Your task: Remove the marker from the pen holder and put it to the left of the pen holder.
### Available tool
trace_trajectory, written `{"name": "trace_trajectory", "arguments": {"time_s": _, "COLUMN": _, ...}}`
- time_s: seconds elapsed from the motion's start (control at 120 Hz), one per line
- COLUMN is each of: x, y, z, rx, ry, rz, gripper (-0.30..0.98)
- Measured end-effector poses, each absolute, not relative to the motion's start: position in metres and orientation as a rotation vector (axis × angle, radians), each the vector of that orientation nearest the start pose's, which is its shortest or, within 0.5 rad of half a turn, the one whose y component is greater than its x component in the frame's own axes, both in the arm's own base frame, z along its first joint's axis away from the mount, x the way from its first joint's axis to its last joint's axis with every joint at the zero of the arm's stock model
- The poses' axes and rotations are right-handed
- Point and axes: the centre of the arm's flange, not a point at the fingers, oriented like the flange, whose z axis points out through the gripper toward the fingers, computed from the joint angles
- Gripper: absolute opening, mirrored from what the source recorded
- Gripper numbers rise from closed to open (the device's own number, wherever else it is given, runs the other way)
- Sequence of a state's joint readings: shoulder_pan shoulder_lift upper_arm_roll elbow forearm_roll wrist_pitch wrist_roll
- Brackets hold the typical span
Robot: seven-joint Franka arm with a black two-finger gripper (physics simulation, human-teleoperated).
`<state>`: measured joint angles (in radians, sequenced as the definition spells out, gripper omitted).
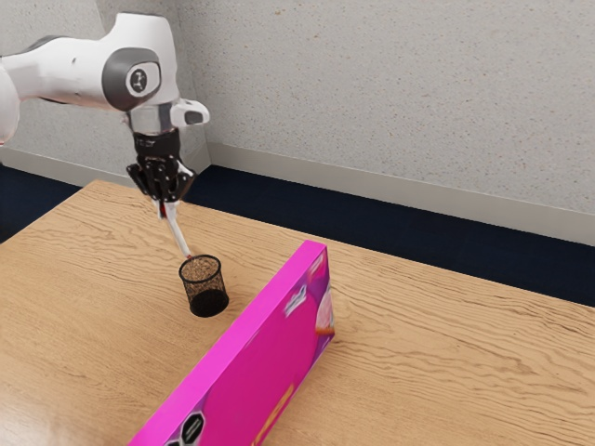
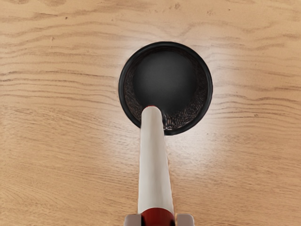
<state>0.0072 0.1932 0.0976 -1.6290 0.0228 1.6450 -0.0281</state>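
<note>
High above the mesh pen holder point(image 1: 206, 290), the gripper point(image 1: 165, 201) is pinching a tilted white marker point(image 1: 177, 231) by its red end, the lower tip hanging by the holder's rim; a magenta box point(image 1: 279, 358) is standing nearby.

I've open desk point(image 1: 84, 297) on the pen holder's point(image 1: 204, 286) side toward the exterior view's left; a pink box point(image 1: 274, 348) blocks the opposite side
</note>
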Motion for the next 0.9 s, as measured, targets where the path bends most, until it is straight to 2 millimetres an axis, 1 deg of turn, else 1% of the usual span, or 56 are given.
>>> {"name": "trace_trajectory", "arguments": {"time_s": 0.033, "x": 0.617, "y": 0.079, "z": 0.483, "rx": -3.084, "ry": -0.243, "rz": 0.281, "gripper": -0.1}}
{"name": "trace_trajectory", "arguments": {"time_s": 0.075, "x": 0.634, "y": 0.099, "z": 0.471, "rx": -3.086, "ry": -0.289, "rz": 0.288, "gripper": -0.1}}
{"name": "trace_trajectory", "arguments": {"time_s": 0.125, "x": 0.651, "y": 0.117, "z": 0.448, "rx": -3.094, "ry": -0.33, "rz": 0.316, "gripper": -0.1}}
{"name": "trace_trajectory", "arguments": {"time_s": 0.2, "x": 0.664, "y": 0.14, "z": 0.415, "rx": -3.115, "ry": -0.389, "rz": 0.342, "gripper": -0.1}}
{"name": "trace_trajectory", "arguments": {"time_s": 0.275, "x": 0.67, "y": 0.153, "z": 0.396, "rx": -3.145, "ry": -0.431, "rz": 0.324, "gripper": -0.1}}
{"name": "trace_trajectory", "arguments": {"time_s": 0.35, "x": 0.675, "y": 0.16, "z": 0.388, "rx": -3.17, "ry": -0.454, "rz": 0.279, "gripper": -0.1}}
{"name": "trace_trajectory", "arguments": {"time_s": 0.442, "x": 0.678, "y": 0.168, "z": 0.374, "rx": -3.19, "ry": -0.479, "rz": 0.249, "gripper": -0.1}}
{"name": "trace_trajectory", "arguments": {"time_s": 0.575, "x": 0.677, "y": 0.171, "z": 0.35, "rx": -3.201, "ry": -0.488, "rz": 0.262, "gripper": -0.09}}
{"name": "trace_trajectory", "arguments": {"time_s": 0.608, "x": 0.676, "y": 0.171, "z": 0.346, "rx": -3.202, "ry": -0.488, "rz": 0.268, "gripper": -0.07}}
{"name": "trace_trajectory", "arguments": {"time_s": 0.775, "x": 0.666, "y": 0.174, "z": 0.329, "rx": -3.217, "ry": -0.494, "rz": 0.316, "gripper": 0.12}}
{"name": "trace_trajectory", "arguments": {"time_s": 0.808, "x": 0.664, "y": 0.173, "z": 0.326, "rx": -3.219, "ry": -0.494, "rz": 0.329, "gripper": 0.13}}
{"name": "trace_trajectory", "arguments": {"time_s": 0.9, "x": 0.659, "y": 0.175, "z": 0.321, "rx": -3.222, "ry": -0.495, "rz": 0.366, "gripper": 0.09}}
